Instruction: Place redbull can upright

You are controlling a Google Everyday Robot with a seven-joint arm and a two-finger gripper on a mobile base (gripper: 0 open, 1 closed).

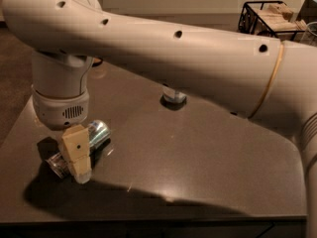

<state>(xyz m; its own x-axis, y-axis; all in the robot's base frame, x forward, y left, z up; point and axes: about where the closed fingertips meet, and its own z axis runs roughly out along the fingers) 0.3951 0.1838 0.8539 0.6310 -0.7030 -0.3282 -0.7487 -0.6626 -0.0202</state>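
Redbull can (98, 133) lies on its side at the front left of the dark bench (198, 167), tilted diagonally, its shiny end up and to the right and its other end toward the front left edge. The tool (78, 155) is down at the can's middle, its tan tip crossing in front of the can and reaching the bench surface; whether it is clenched on the can or released I cannot tell. Above it sits the round white wrist (62, 105), and the thick white arm (188, 53) sweeps right across the view. Below the arm, mid-bench, only the base of a container (173, 97) shows. A black wire basket (247, 19) sits at the far right.
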